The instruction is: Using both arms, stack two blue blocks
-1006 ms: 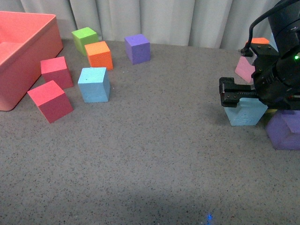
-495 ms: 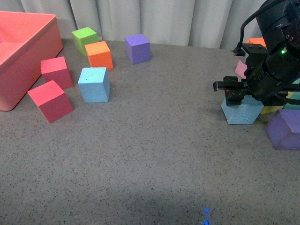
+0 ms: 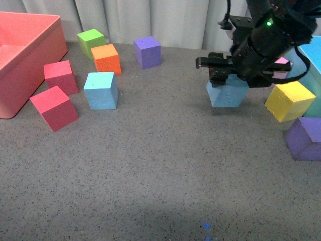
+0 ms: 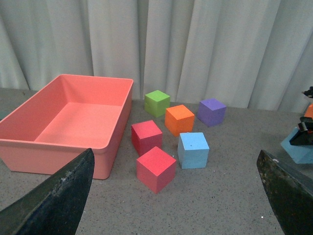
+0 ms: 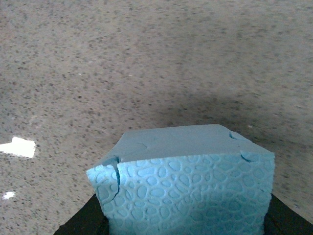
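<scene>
A sky-blue block (image 3: 101, 90) rests on the grey table left of centre, also seen in the left wrist view (image 4: 193, 150). A second blue block (image 3: 227, 93) hangs above the table right of centre, held tilted by my right gripper (image 3: 226, 80), which is shut on it. In the right wrist view this block (image 5: 183, 186) fills the lower frame, its dimpled face cracked at one corner, with my right gripper (image 5: 183, 215) around it. My left gripper (image 4: 178, 196) is open, its dark fingers (image 4: 54, 200) wide apart over bare table, well short of the resting block.
A salmon bin (image 3: 30, 55) stands at the far left. Two red cubes (image 3: 54, 107), an orange cube (image 3: 106, 58), a green cube (image 3: 90, 41) and a purple cube (image 3: 147, 51) surround the resting block. A yellow cube (image 3: 290, 101), another purple cube (image 3: 306, 138) and a turquoise bin edge (image 3: 313, 65) sit at right.
My right gripper has lifted the blue block off the table and carried it left and further back, away from the purple cube. The yellow cube now shows to the right of it.
</scene>
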Robot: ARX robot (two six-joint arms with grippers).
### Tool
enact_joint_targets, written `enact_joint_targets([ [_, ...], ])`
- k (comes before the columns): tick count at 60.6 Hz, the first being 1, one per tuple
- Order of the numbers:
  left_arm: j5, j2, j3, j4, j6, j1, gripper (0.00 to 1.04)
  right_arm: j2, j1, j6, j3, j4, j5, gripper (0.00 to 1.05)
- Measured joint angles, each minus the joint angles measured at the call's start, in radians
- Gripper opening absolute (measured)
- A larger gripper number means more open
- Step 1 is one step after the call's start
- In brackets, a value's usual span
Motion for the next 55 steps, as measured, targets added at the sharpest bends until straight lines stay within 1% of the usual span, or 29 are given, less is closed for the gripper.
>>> enact_joint_targets([
  [14, 0.0, 0.0, 0.0, 0.0, 0.0, 0.0, 0.98, 0.111, 0.057, 0.042, 0.105, -0.046, 0.001, 0.48],
  [34, 0.0, 0.0, 0.0, 0.0, 0.0, 0.0, 0.98, 0.144, 0.086, 0.063, 0.169, -0.089, 0.007, 0.48],
  [35, 0.0, 0.0, 0.0, 0.0, 0.0, 0.0, 0.98, 0.144, 0.086, 0.063, 0.169, -0.089, 0.005, 0.5],
  [46, 0.0, 0.0, 0.0, 0.0, 0.0, 0.0, 0.98, 0.143, 0.089, 0.064, 0.167, -0.078, 0.001, 0.9],
  [48, 0.0, 0.0, 0.0, 0.0, 0.0, 0.0, 0.98, 0.141, 0.089, 0.065, 0.164, -0.074, 0.002, 0.95],
  [50, 0.0, 0.0, 0.0, 0.0, 0.0, 0.0, 0.98, 0.138, 0.088, 0.065, 0.161, -0.072, 0.002, 0.97],
  [55, 0.0, 0.0, 0.0, 0.0, 0.0, 0.0, 0.98, 0.121, 0.088, 0.065, 0.142, -0.06, 0.001, 0.94],
])
